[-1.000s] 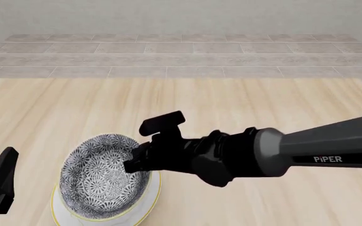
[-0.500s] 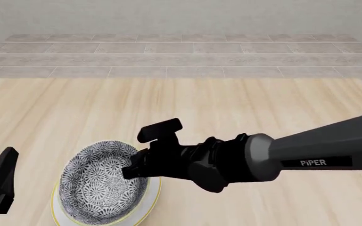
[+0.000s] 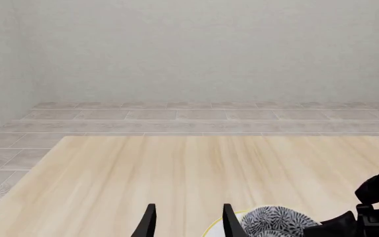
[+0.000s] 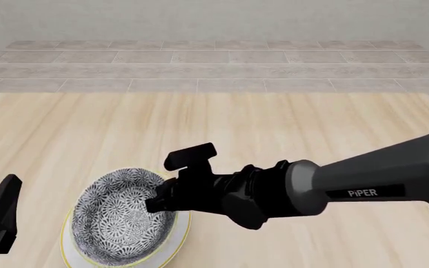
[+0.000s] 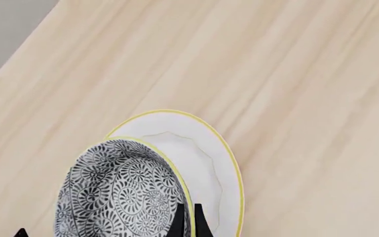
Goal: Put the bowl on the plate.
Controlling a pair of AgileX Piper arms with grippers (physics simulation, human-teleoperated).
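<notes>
While pinched at its rim by the right gripper (image 4: 163,196), bowl (image 4: 125,215) sits tilted over plate (image 4: 176,241), near front-left of tabletop (image 4: 289,123). Can't tell if base touches plate yet or hangs just above. In right wrist view, finger (image 5: 177,222) inside the wall and another just outside it, jaws nearly together on the thin yellowish rim, so clamped on bowl w/ a narrow bite. Bowl (image 5: 120,190) offset toward one side of plate (image 5: 209,163), not centred; bare white of plate shows beside it.

Handling, as judgement: looks like glazed ceramic, so stiff, no give, prob. slick under pads and chippable at rim. Deep for its width, so one-sided rim pinch lets it swing/tilt, as seen now. Prob. moderate weight for size. Best hold = where it is: over the rim, one finger in, one out, seated deep on wall rather than at the lip. Lower gently, level before release; hard contact on plate could chip or skid either piece.

Left gripper (image 3: 186,222) idle at tabletop's left edge, jaws apart, nothing between; bowl (image 3: 275,219) just beside it in left wrist view.
</notes>
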